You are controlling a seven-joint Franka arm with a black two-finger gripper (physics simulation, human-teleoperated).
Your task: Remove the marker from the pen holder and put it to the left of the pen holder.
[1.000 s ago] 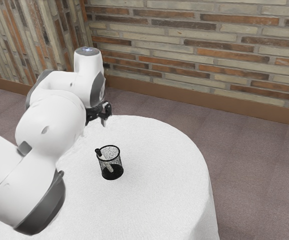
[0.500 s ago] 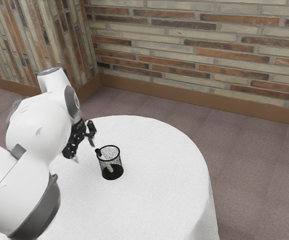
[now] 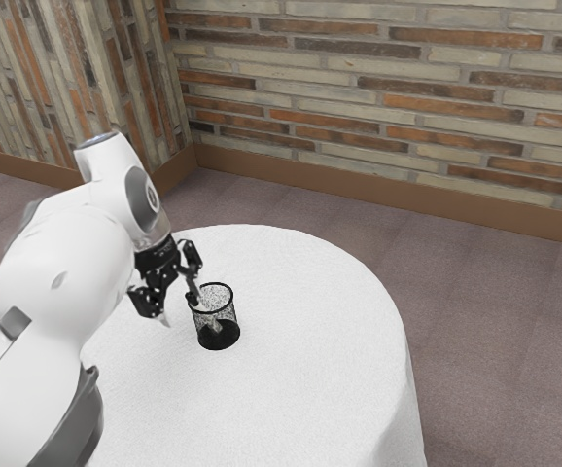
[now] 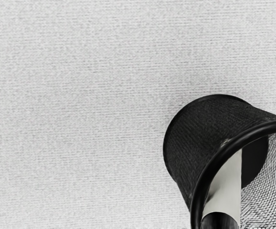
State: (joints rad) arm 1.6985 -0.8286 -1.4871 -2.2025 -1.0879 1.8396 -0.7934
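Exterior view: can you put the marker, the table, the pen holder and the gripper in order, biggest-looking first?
1. Table, biggest by far
2. Gripper, with its fingers spread apart
3. Pen holder
4. Marker, the thin one inside the pen holder

The tool [image 3: 181,308] has neared the pen holder [image 3: 220,335].

We count one table [image 3: 310,389], one pen holder [image 3: 220,337] standing in from its rounded edge, and, as far as the mesh lets us tell, one marker [image 4: 227,186] inside.
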